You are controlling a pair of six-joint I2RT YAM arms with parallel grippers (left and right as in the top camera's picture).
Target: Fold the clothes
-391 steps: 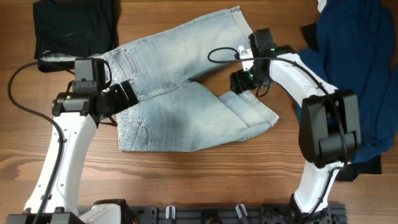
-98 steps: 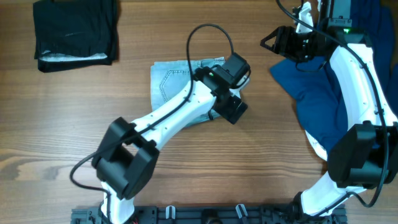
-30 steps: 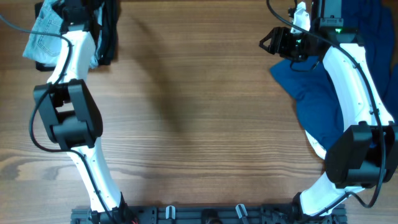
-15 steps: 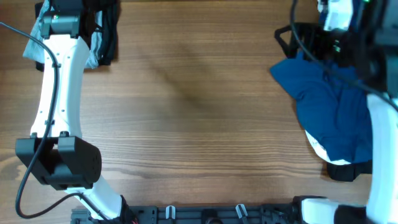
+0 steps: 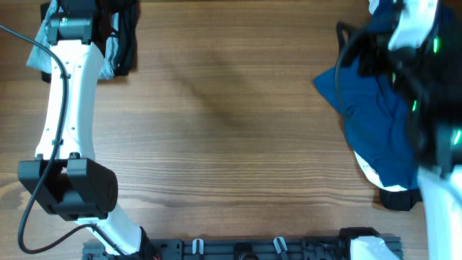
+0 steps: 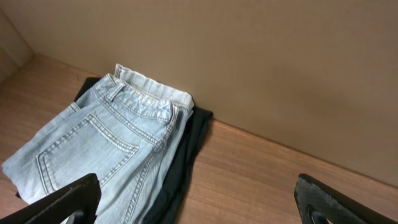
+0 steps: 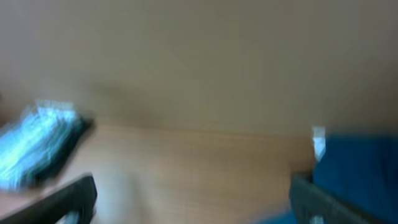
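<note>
Left wrist, folded denim shorts (image 6: pixel 93 149), atop black garment (image 6: pixel 180 164)

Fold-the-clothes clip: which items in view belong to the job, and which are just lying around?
Part of the job:
- denim shorts, folded, lying on top of the black garment
- left gripper, open and empty

Just lying about:
- black garment, under the shorts
- dark navy garment, crumpled at the right

White arm links (image 5: pixel 68 101), black joints (image 5: pixel 68 189) (green lights (image 5: pixel 436 45) on right).
</note>
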